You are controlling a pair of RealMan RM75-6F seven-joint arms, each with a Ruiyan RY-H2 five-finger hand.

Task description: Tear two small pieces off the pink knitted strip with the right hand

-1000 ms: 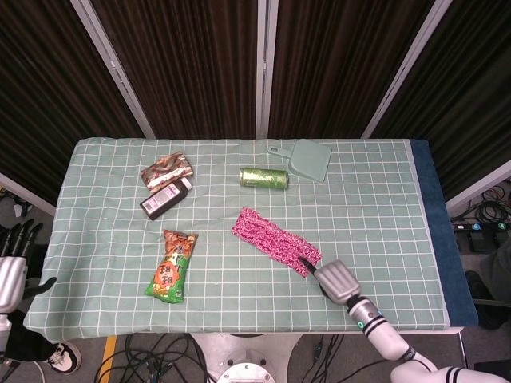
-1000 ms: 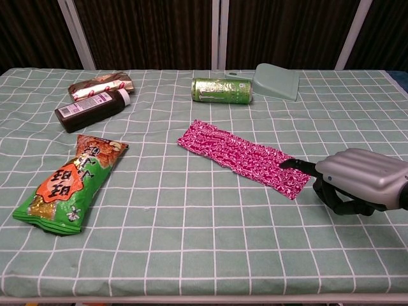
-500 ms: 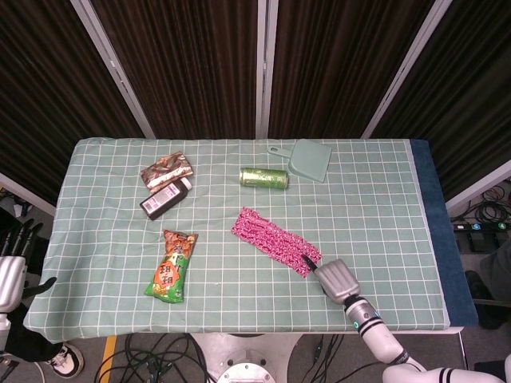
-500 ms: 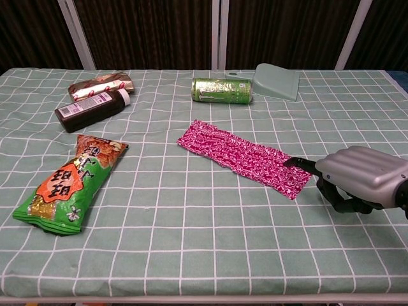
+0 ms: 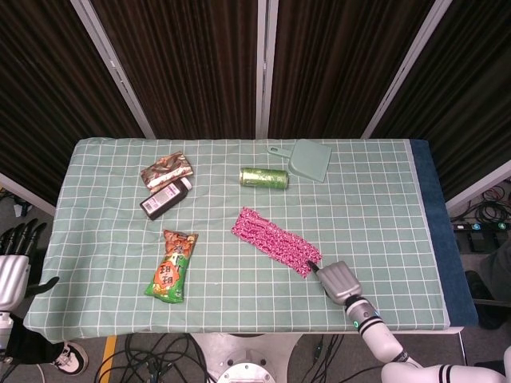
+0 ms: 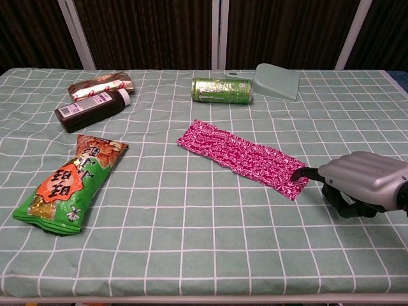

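The pink knitted strip (image 5: 275,242) (image 6: 242,158) lies flat and diagonal in the middle of the green checked cloth, in one piece as far as I can see. My right hand (image 5: 339,281) (image 6: 363,182) sits low over the cloth just off the strip's near right end. Its fingers are curled under, and its dark thumb points at the strip's corner, its tip resting on the strip's end, just inside the edge. I see nothing held in it. My left hand (image 5: 12,267) hangs off the table's left side with its fingers apart and empty; only the head view shows it.
A green can (image 5: 264,177) (image 6: 222,90) and a pale green dustpan (image 5: 307,158) (image 6: 275,81) lie behind the strip. At the back left are a dark bottle (image 5: 164,198) (image 6: 92,109) and a brown packet (image 5: 166,168) (image 6: 102,84). A green snack bag (image 5: 172,267) (image 6: 67,185) lies front left.
My right hand has drawn back toward the front right; its thumb tip, earlier over the strip's end, is still over it but nearer the edge. The strip has not moved.
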